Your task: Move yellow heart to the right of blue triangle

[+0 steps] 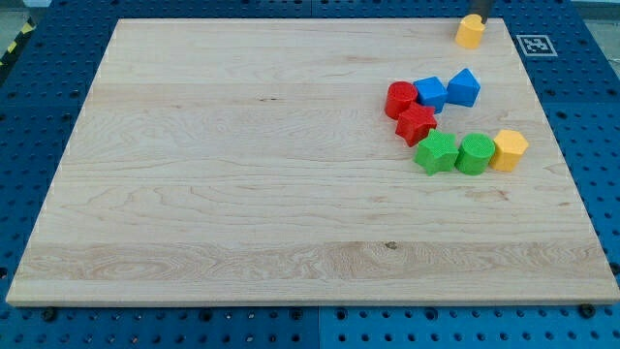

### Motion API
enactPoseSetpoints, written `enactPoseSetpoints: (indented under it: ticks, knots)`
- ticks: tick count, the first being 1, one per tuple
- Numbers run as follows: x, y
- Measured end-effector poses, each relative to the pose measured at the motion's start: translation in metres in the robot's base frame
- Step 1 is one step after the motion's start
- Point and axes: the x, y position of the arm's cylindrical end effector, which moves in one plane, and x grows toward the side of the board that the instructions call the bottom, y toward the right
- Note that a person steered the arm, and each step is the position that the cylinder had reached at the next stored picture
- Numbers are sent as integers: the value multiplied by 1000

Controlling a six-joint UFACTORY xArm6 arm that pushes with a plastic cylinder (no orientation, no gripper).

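The yellow heart (470, 31) lies near the board's top right corner. My tip (480, 19) shows at the view's top edge, touching or almost touching the heart's upper right side. The blue triangle (464, 87) lies below the heart, at the right end of a cluster of blocks. The heart is well above the triangle and roughly in line with it.
A blue cube (429, 93) touches the triangle's left side, with a red cylinder (399, 99) and a red star (417, 124) beside it. Lower down stand a green star (437, 153), a green cylinder (475, 154) and a yellow hexagon (510, 149). The board's right edge (557, 136) is close.
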Motion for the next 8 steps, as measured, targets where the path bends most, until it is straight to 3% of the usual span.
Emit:
enactPoseSetpoints:
  ticks: [4,6,7,8]
  knots:
    - [20,-28]
    - [54,-18]
    - [24,-12]
    - [35,-12]
